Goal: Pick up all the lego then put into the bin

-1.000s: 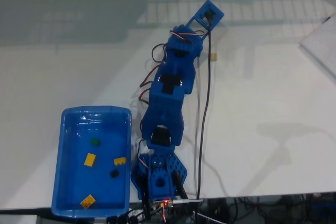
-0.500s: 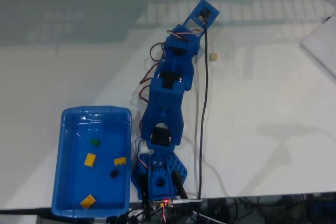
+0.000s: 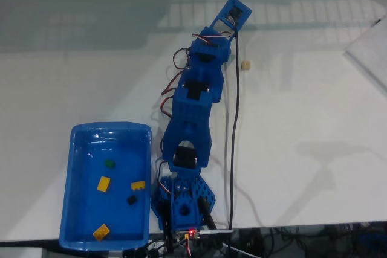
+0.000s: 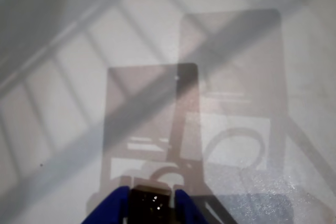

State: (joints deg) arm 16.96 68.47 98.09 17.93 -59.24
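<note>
You're reaching the blue printed arm point(image 3: 196, 107) out across the white table point(image 3: 314, 125), and there's one small tan lego brick point(image 3: 245, 65) sitting loose out there, waiting for you. From the gripper point(image 3: 234, 15) in the fixed view, that brick is lying near, at roughly five o'clock, just off the right side of the wrist and close beside the black cable point(image 3: 236, 107). So you're pointing past it right now.

In the wrist view you're looking down at bare table with the arm's own shadows crossing it, and the blue tip of the gripper point(image 4: 150, 203) peeking in at six o'clock. The only brick in that picture is a dark one between the fingertips, so you're not lined up with the tan one. As for the jaws, they're slightly parted and closing.

My advice once that dark brick is in the tray: draw back and swing toward four or five o'clock until the tan brick is sitting in the middle of the wrist picture, then come down with the jaws straddling it. It's tiny and light, so it's likely skidding away if one finger nudges it first. Mind the cable too.

Meanwhile the shallow glossy blue plastic tray point(image 3: 81, 149) is sitting at nine o'clock from the arm's base, already holding three yellow bricks point(image 3: 104, 183), a black one point(image 3: 130, 199) and a dark green one point(image 3: 109, 164).
</note>
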